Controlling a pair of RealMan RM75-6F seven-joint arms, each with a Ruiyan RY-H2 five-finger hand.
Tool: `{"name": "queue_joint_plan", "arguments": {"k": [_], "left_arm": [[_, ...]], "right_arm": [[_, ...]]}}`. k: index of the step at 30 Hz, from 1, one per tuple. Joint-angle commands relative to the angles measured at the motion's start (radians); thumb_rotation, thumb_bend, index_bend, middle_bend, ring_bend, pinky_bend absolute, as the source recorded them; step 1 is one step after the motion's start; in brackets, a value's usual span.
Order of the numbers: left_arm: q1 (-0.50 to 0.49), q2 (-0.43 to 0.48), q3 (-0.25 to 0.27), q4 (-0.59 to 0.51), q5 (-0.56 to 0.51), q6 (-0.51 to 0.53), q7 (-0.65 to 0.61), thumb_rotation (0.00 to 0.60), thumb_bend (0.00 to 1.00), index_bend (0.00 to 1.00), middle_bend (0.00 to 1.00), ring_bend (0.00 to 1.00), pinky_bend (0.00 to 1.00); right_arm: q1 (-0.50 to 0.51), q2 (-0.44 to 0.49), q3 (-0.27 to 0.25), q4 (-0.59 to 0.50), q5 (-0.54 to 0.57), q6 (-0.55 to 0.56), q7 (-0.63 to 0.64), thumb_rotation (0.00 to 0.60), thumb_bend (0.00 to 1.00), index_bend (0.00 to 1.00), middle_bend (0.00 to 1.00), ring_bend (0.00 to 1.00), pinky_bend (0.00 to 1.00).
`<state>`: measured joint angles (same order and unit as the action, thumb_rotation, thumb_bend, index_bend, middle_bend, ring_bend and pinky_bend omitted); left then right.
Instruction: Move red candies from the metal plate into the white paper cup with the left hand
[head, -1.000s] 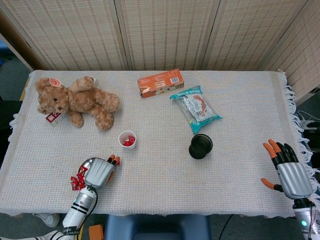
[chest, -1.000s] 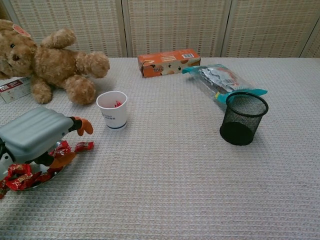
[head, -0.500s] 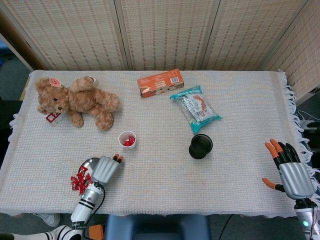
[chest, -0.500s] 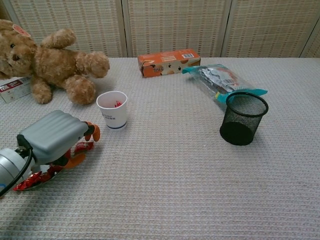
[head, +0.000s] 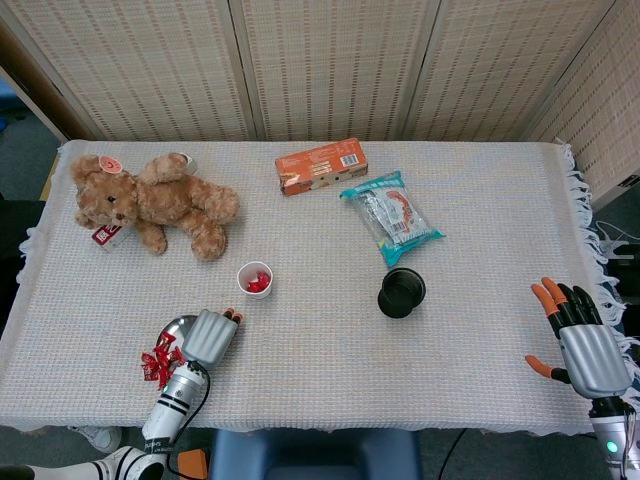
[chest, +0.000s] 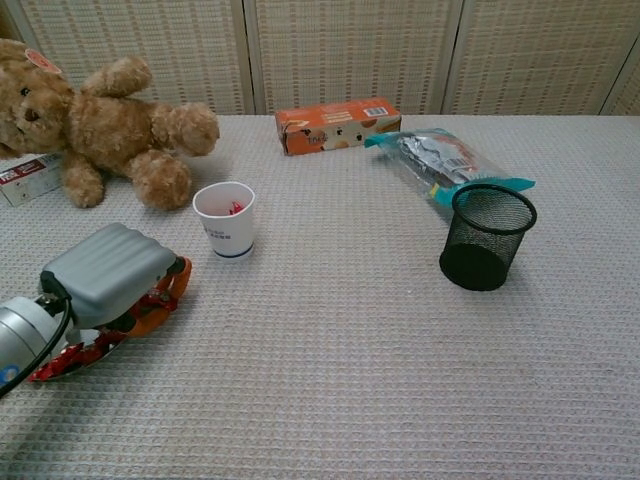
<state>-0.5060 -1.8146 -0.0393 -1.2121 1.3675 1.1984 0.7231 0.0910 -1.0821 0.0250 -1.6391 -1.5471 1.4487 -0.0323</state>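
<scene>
Pick-up step, as I judge it. My left hand (chest: 110, 272) lies low over the right edge of the metal plate (head: 176, 326), palm down, its orange fingertips curled under toward the cloth; whether they have closed on a candy I cannot tell, since the back of the hand hides the gap in both views. The red candies (head: 157, 362) lie heaped on and beside the plate's near-left side, partly under the wrist in the chest view, their twisted wrappers pointing every way, so no single long axis can be read. The white paper cup (chest: 225, 219) stands upright, mouth up, just beyond the fingertips and slightly right, with some red candy already inside. If a piece is pinched, the next move calls for a lift clear of the plate, a short carry forward and right, then release directly above the cup's mouth without knocking its light wall. My right hand (head: 583, 343) rests idle at the table's far right edge, fingers spread, holding nothing.
</scene>
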Motion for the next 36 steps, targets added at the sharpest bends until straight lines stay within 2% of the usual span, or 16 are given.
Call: {"name": "queue_joint_plan", "arguments": {"k": [1,6,11,17,19,22,27,31,36], "left_arm": [[0.002,-0.001,0.002,0.006,0.015,0.013,-0.009,0.600,0.38,0.52,0.54,0.87,1.00],[0.007,0.004,0.002,0.000,0.032,0.031,-0.017,0.600,0.38,0.56,0.60,0.87,1.00],[0.014,0.020,0.001,-0.021,0.037,0.040,-0.013,0.600,0.38,0.57,0.61,0.87,1.00],[0.013,0.088,-0.012,-0.136,0.069,0.073,-0.015,0.600,0.38,0.57,0.61,0.87,1.00],[0.000,0.118,-0.035,-0.189,0.061,0.059,-0.027,0.600,0.39,0.57,0.61,0.87,1.00],[-0.036,0.169,-0.109,-0.278,0.004,0.013,-0.047,0.600,0.39,0.57,0.60,0.87,1.00],[-0.098,0.202,-0.198,-0.328,-0.057,-0.041,-0.052,0.600,0.39,0.57,0.59,0.87,1.00],[-0.162,0.180,-0.247,-0.290,-0.088,-0.073,-0.032,0.600,0.39,0.56,0.58,0.87,1.00],[-0.224,0.124,-0.258,-0.190,-0.111,-0.113,-0.029,0.600,0.40,0.56,0.58,0.87,1.00]], "right_arm": [[0.000,0.000,0.000,0.000,0.001,-0.001,0.001,0.600,0.04,0.00,0.00,0.00,0.00],[0.001,0.000,-0.001,0.000,-0.001,-0.001,0.001,0.600,0.04,0.00,0.00,0.00,0.00],[-0.001,0.000,-0.001,-0.001,-0.002,0.002,-0.001,0.600,0.04,0.00,0.00,0.00,0.00],[0.002,-0.001,-0.001,0.000,-0.001,-0.006,-0.001,0.600,0.04,0.00,0.00,0.00,0.00],[0.003,-0.001,-0.002,0.000,-0.001,-0.008,-0.002,0.600,0.04,0.00,0.00,0.00,0.00],[0.004,-0.001,-0.001,0.000,-0.001,-0.008,-0.003,0.600,0.04,0.00,0.00,0.00,0.00],[0.003,-0.001,0.000,0.000,0.004,-0.009,-0.005,0.600,0.04,0.00,0.00,0.00,0.00],[0.003,-0.004,0.000,-0.001,0.008,-0.013,-0.015,0.600,0.04,0.00,0.00,0.00,0.00],[0.001,-0.003,0.003,-0.004,0.013,-0.007,-0.015,0.600,0.04,0.00,0.00,0.00,0.00]]}}
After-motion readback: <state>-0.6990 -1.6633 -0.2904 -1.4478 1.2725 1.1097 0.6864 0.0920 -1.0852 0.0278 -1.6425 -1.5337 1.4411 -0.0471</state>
